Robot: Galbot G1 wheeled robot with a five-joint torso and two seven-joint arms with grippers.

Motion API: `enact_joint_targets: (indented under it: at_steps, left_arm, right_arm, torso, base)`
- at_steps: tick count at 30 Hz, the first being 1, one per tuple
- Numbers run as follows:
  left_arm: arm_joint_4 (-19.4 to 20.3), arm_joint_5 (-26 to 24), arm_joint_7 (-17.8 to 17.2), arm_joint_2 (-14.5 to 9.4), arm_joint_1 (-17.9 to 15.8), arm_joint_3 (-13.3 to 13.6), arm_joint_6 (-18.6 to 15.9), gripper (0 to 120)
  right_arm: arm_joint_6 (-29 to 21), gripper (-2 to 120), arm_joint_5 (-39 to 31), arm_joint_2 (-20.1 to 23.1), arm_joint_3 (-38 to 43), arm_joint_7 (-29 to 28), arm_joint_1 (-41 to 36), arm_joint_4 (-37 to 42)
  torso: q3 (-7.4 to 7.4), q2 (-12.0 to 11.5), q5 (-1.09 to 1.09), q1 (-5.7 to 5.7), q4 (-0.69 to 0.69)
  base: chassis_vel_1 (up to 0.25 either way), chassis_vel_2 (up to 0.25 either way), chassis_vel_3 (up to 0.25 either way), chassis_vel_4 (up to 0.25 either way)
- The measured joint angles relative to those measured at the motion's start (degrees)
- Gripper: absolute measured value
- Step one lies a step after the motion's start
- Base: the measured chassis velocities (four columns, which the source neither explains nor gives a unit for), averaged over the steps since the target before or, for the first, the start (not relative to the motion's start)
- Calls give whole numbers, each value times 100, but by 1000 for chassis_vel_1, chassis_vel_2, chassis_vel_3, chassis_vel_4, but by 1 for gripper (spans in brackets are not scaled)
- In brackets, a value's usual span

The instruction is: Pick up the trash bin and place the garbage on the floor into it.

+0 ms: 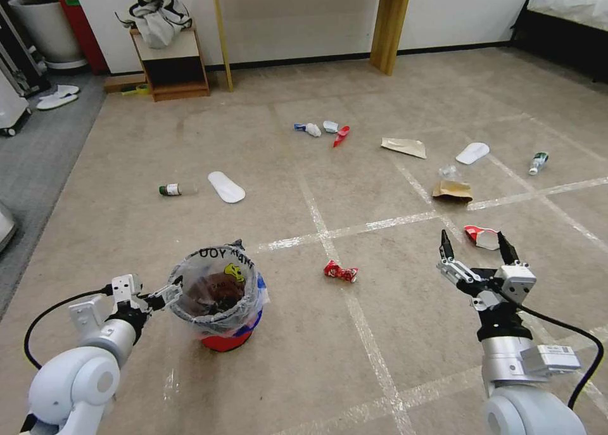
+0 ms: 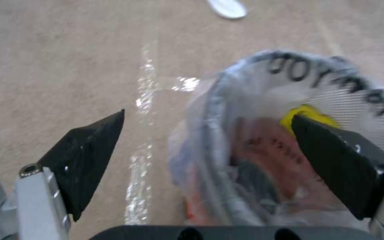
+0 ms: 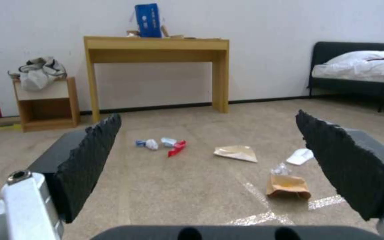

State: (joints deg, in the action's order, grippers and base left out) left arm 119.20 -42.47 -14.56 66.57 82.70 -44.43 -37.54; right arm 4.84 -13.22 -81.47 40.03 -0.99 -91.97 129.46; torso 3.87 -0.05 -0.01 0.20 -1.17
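Note:
The trash bin [image 1: 218,299], red with a clear lettered liner, stands on the carpet at the near left. My left gripper [image 1: 171,294] is open at its left rim; in the left wrist view one finger [image 2: 83,160] is outside the bin [image 2: 263,140] and the other inside. My right gripper [image 1: 473,245] hovers open and empty at the near right. Garbage lies around: a red wrapper [image 1: 341,271] in the middle, a red-white wrapper [image 1: 481,236] just beyond the right gripper, tan bags [image 1: 452,190], white soles [image 1: 226,186], small bottles [image 1: 170,190] and tissues [image 1: 313,130].
A wooden desk [image 1: 389,23] and a low cabinet [image 1: 171,68] with clothes stand against the far wall. A bed [image 1: 570,17] is at the far right. A white bucket [image 1: 41,26] and slippers [image 1: 57,97] are at the far left. Tape lines cross the carpet.

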Motion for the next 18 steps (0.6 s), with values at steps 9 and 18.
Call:
enact_joint_targets:
  at_steps: [9, 18]
  left_arm:
    - [-382, -186, -258, -169, -141, 33, -97, 99]
    - [-655, -272, -305, -209, -398, 269, -130, 99]
  right_arm:
    - [-22, 100, 12, -54, -36, 9, 125, -110]
    - [-43, 100, 11, -85, -30, 13, 257, -215]
  torso:
    - [0, 0, 0, 0, 1]
    - [0, 0, 0, 0, 0]
  base:
    - [0, 0, 0, 0]
    - [0, 0, 0, 0]
